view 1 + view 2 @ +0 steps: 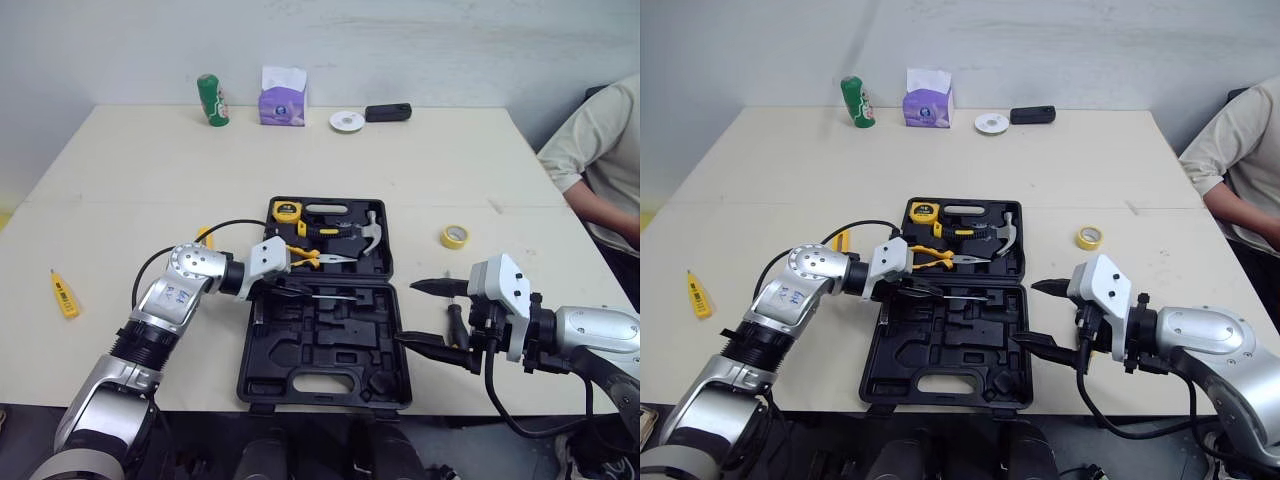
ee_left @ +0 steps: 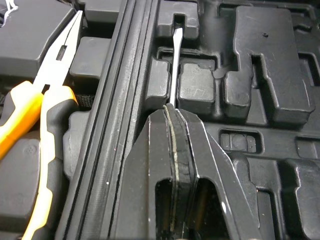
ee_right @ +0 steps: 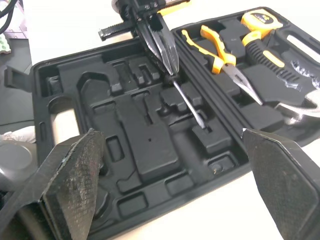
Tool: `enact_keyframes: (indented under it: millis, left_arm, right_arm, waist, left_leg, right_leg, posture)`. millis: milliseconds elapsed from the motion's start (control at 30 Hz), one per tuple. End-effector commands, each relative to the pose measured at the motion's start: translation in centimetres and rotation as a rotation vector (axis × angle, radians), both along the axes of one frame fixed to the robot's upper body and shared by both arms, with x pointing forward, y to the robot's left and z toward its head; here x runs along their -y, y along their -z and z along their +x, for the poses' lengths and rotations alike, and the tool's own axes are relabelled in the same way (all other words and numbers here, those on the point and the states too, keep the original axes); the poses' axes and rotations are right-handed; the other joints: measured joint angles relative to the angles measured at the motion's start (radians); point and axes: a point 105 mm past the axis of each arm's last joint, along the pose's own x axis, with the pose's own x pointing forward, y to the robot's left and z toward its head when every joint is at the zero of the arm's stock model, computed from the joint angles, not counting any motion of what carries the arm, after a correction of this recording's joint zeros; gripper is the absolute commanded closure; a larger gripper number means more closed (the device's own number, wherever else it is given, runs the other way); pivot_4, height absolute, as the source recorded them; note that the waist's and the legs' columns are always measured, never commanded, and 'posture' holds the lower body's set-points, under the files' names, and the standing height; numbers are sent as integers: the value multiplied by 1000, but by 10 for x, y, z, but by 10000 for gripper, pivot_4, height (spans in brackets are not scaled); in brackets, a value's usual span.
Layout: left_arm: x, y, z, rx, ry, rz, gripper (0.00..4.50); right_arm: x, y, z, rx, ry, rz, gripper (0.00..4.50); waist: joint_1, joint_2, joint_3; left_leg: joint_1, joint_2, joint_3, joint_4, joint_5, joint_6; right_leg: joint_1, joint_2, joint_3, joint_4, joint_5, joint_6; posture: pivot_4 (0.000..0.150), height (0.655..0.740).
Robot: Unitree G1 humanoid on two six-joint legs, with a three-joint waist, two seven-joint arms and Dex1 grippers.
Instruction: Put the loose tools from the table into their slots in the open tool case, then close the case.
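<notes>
Black case (image 1: 300, 348) open, left tool (image 2: 170, 112) shut empty on top of screwdriver (image 2: 173, 65), right tool (image 1: 410, 313) wide, tape measure (image 1: 287, 211) label illegible

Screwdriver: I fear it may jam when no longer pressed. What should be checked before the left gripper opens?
1. Left gripper shut empty on top of screwdriver: ok.
2. Shaft lined up with its slot: ok.
3. Handle seated in the slot: cannot tell, hidden.
4. Right gripper open, apart from the screwdriver: ok.
5. Case lying open: ok.
</notes>
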Motion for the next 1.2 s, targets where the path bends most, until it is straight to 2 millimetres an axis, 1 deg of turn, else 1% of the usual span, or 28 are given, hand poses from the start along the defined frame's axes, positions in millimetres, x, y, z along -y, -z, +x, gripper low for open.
enact_keyframes:
  millis: [33, 133, 167, 200, 233, 267, 300, 367, 433, 467, 500, 567, 600, 633, 700, 733, 800, 867, 900, 933, 1000, 1067, 1133, 1200]
  left_arm:
    - [-19, 25, -14, -145, -57, 28, 44310]
    - [-25, -1, -9, -76, -131, -120, 44310]
    - [-36, -15, -7, -43, -197, -211, 41559]
    - [-44, -24, -7, -22, -242, -270, 38355]
    - [-57, -31, -9, -17, -297, -323, 35446]
    - [-72, -33, -13, -18, -354, -349, 31898]
    - [-84, -34, -18, -18, -397, -358, 26841]
    - [-134, -29, -41, -17, -580, -363, 17540]
    - [-166, -28, -60, -13, -716, -369, 7805]
    - [-189, -27, -74, -6, -830, -384, 2847]
    - [-212, -29, -90, 8, -944, -395, 471]
    - [-241, -32, -117, 29, -1096, -405, 471]
    - [-261, -30, -132, 47, -1193, -388, 471]
    - [-274, -29, -144, 59, -1258, -374, 471]
    - [-309, -26, -173, 78, -1421, -328, 471]
    - [-324, -26, -184, 94, -1490, -309, 471]
    - [-343, -29, -197, 123, -1575, -284, 471]
    - [-349, -32, -197, 143, -1594, -282, 471]
    - [-349, -33, -195, 145, -1588, -284, 471]
    - [-347, -33, -192, 143, -1572, -286, 471]
    - [-338, -31, -182, 133, -1524, -284, 471]
    - [-326, -29, -170, 116, -1463, -281, 471]
    - [-310, -26, -158, 90, -1381, -267, 471]
    - [-286, -30, -139, 69, -1272, -283, 471]
  right_arm:
    - [3, -8, 1, 45, 18, 4, 0]
    - [13, -9, 9, 54, 69, 14, 0]
    - [21, -8, 13, 49, 89, 5, 0]
    - [26, -7, 15, 44, 101, -3, 0]
    - [33, -5, 17, 41, 114, -16, 0]
    - [41, -4, 19, 37, 131, -29, 0]
    - [48, -4, 21, 33, 145, -39, 0]
    - [76, -7, 27, 14, 202, -63, 0]
    - [97, -10, 30, 2, 245, -67, 0]
    - [114, -11, 34, -7, 301, -65, 0]
    - [132, -10, 37, -11, 360, -72, 0]
    - [155, -9, 38, -16, 430, -92, 0]
    - [170, -8, 39, -13, 472, -109, 0]
    - [180, -8, 38, -11, 497, -120, 0]
    - [205, -10, 38, -9, 574, -122, 0]
    - [215, -10, 37, -9, 605, -127, 0]
    - [232, -8, 35, -14, 650, -148, 0]
    - [242, -5, 33, -18, 675, -160, 0]
    - [244, -5, 33, -15, 682, -160, 0]
    - [245, -5, 33, -10, 685, -159, 0]
    - [246, -6, 34, 2, 684, -152, 0]
    - [240, -7, 33, 11, 667, -143, 0]
    - [226, -5, 31, 21, 634, -134, 0]
    - [204, -5, 27, 43, 591, -103, 0]
  waist:
    - [-2, 0, 0]
    - [-9, 0, 1]
    - [-9, 0, 3]
    - [-10, 0, 4]
    - [-12, -1, 5]
    - [-13, -1, 7]
    - [-17, -3, 9]
    - [-25, -3, 11]
    - [-26, -2, 12]
    - [-22, -2, 12]
    - [-22, -3, 13]
    - [-21, -4, 13]
    - [-17, -5, 14]
    - [-12, -5, 14]
    - [-2, -4, 15]
    - [0, -2, 16]
    - [3, 0, 17]
    - [4, 0, 17]
    - [4, 0, 17]
    - [5, 0, 17]
    - [2, 1, 17]
    - [0, 2, 17]
    - [1, 2, 17]
    - [2, 2, 17]
  left_leg:
    - [0, 0, 0, 0, 0, 1]
    - [-2, 1, 1, 0, 1, -2]
    - [-2, 2, 1, 0, 1, -3]
    - [-2, 2, 1, 0, 1, -3]
    - [-3, 2, 1, 0, 1, -3]
    - [-3, 2, 1, 0, 1, -3]
    - [-4, 2, 1, 0, 1, -3]
    - [-5, 3, 0, 0, 2, -3]
    - [-5, 3, 2, -1, 1, -4]
    - [-6, 3, 1, -1, 1, -4]
    - [-6, 3, 1, -1, 0, -3]
    - [-7, 3, 0, -1, -1, -2]
    - [-7, 3, 0, 0, -2, -2]
    - [-7, 3, 0, -1, -2, -2]
    - [-7, 3, -1, -1, -5, -8]
    - [-7, 3, 0, 0, -5, -8]
    - [-8, 3, 0, -1, -5, -8]
    - [-10, 3, 0, -2, -6, -8]
    - [-13, 3, 0, -2, -5, -8]
    - [-17, 3, 0, -2, -5, -8]
    - [-18, 3, 0, -1, -5, -9]
    - [-18, 4, 0, -2, -5, -10]
    - [-18, 4, 1, -2, -6, -11]
    - [-17, 5, 1, -4, -6, -12]
  right_leg:
    - [-1, 0, 0, 1, 0, -1]
    - [-4, 1, 0, 4, -2, -3]
    - [-5, 1, 0, 4, -2, -4]
    - [-5, 1, -1, 5, -3, -4]
    - [-6, 2, -1, 5, -3, -5]
    - [-6, 2, -1, 6, -3, -5]
    - [-7, 2, -1, 6, -3, -5]
    - [-8, 2, -2, 6, -3, -6]
    - [-10, 2, -1, 6, -4, -6]
    - [-10, 2, -1, 5, -4, -6]
    - [-10, 2, -1, 4, -4, -6]
    - [-10, 1, -1, 3, -4, -6]
    - [-10, 1, -1, 2, -4, -6]
    - [-10, 1, -2, 1, -4, -6]
    - [-10, 1, -2, 0, -4, -6]
    - [-11, 1, -2, -1, -5, -7]
    - [-11, 1, -2, -3, -8, -12]
    - [-14, 1, -2, -3, -10, -13]
    - [-17, 1, -2, -3, -10, -12]
    - [-19, 1, -2, -2, -8, -9]
    - [-21, 0, -2, 1, -7, -7]
    - [-23, 0, -2, 4, -7, -8]
    - [-23, 1, -2, 5, -7, -8]
    - [-23, 1, -2, 5, -7, -8]
  posture:
    - [1500, 7252]
    - [1500, 7252]
    - [1500, 7252]
    - [1500, 7252]
    - [1500, 7252]
    - [1500, 7252]
    - [1500, 7252]
    - [1500, 7252]
    - [1500, 7252]
    - [1500, 7252]
    - [1500, 7252]
    - [1500, 7252]
    - [1500, 7252]
    - [1500, 7252]
    - [1500, 7252]
    - [1500, 7252]
    - [1500, 7252]
    - [1500, 7252]
    - [1500, 7252]
    - [1500, 7252]
    - [1500, 7252]
    - [1500, 7252]
    - [1500, 7252]
    - [1500, 7252]
